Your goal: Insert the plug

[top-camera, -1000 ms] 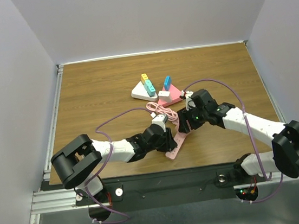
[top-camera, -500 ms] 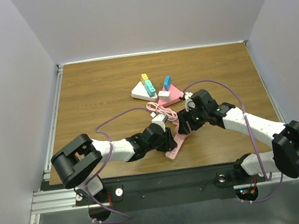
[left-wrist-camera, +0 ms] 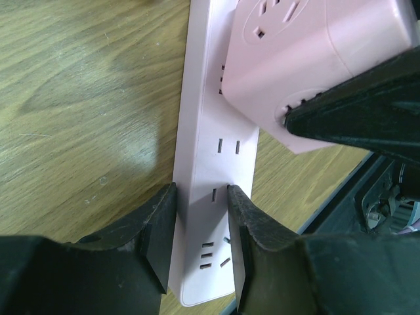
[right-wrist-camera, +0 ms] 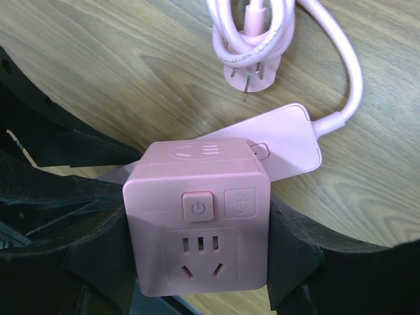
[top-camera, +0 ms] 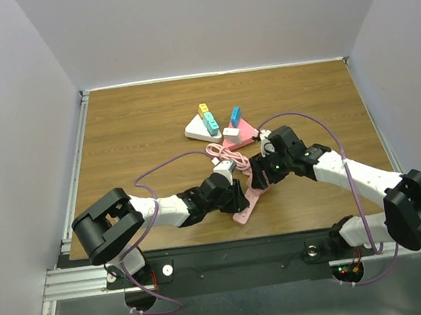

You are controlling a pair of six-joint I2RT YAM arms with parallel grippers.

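Observation:
A pink power strip (left-wrist-camera: 216, 131) lies near the table's front edge, and my left gripper (left-wrist-camera: 202, 197) is shut on its near end, one finger on each long side. A pink cube plug adapter (right-wrist-camera: 197, 223), with a power button and sockets on its faces, sits between the fingers of my right gripper (right-wrist-camera: 197, 252), which is shut on it. The cube (left-wrist-camera: 308, 72) is over the strip's far half, and its underside and prongs are hidden. In the top view both grippers, the left (top-camera: 236, 194) and the right (top-camera: 262, 172), meet over the strip (top-camera: 246, 208).
The strip's pink cable is coiled with its own plug (right-wrist-camera: 252, 69) on the wood just beyond the cube. Farther back stand a white wedge (top-camera: 202, 129) with coloured adapters and a pink wedge (top-camera: 242, 133) with a blue one. The table's front rail is close.

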